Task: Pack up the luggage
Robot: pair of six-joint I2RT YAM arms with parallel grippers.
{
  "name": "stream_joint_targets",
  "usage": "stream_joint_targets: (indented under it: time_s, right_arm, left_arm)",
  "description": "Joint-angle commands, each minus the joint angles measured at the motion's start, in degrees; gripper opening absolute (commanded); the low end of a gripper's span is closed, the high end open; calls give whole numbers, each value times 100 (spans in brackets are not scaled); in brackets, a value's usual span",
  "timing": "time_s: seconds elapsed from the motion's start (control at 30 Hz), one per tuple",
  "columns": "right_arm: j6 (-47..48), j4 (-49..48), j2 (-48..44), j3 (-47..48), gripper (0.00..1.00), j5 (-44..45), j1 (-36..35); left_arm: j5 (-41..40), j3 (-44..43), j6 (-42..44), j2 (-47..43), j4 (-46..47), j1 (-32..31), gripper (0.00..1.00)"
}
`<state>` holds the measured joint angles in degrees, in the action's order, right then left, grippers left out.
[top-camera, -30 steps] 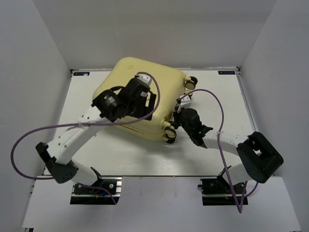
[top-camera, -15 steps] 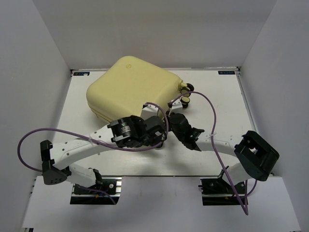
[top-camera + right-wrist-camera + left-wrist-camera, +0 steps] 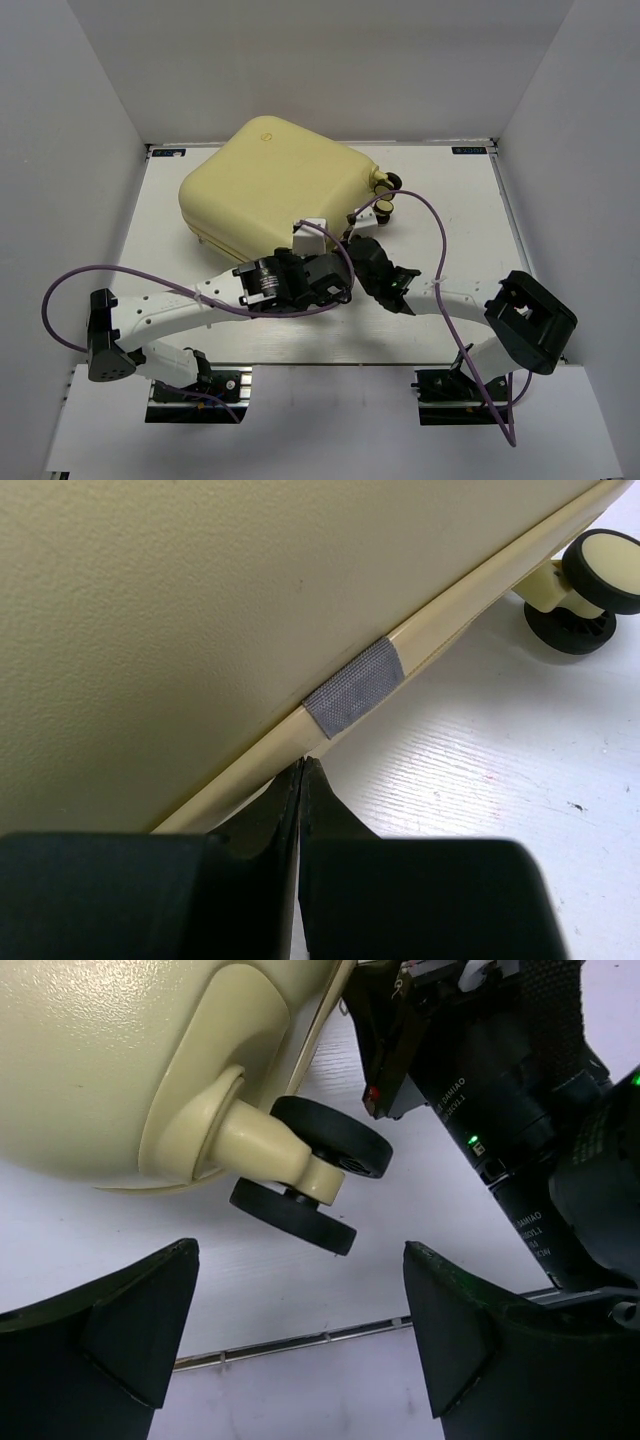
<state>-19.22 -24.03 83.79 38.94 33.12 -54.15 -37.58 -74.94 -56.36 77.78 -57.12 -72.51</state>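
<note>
Apparently near done — luggage [image 3: 275, 190] lies closed on the desk [image 3: 460, 200], upper centre. Left gripper [image 3: 300, 1295] jaws wide, empty, facing a wheel [image 3: 330, 1145]; right gripper [image 3: 302, 780] jaws pinched together at the seam — fastening possibly left.

top view: near-right corner of the luggage [image 3: 280, 185] hidden behind both arms | left wrist view: luggage cut off at top and left; fingers of the left gripper [image 3: 300, 1260] cropped by the bottom edge | right wrist view: wheel [image 3: 605, 570] cut by the right edge; right gripper [image 3: 302, 768] cropped at the bottom
</note>
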Motion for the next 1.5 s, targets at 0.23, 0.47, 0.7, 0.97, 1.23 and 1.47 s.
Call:
stream_joint_targets:
  time_s: [0.23,0.47,0.7,0.97,1.23,1.47]
  right_arm:
    - [-126,-409,-73,88,0,353,-52]
    - [-108,-427,-205,-35,0,352,-25]
    - [-82,-453,-311,-141,0,423,1]
    - [-3,-76,-354,-62,0,1143,203]
    - [-169,-582,-109,-210,0,460,1150]
    - [-441,-1042,366,-185,0,-173,1915]
  left_arm:
    - [-285,445,-1043,141,412,395,67]
    - [-276,269,-1185,633,150,580,33]
    - [-627,163,-1580,599,-562,598,0]
    - [-1162,313,-2370,352,-2019,554,0]
    - [-1628,348,-4216,484,-4254,764,0]
    - [-1665,260,-4068,519,-4501,1248,0]
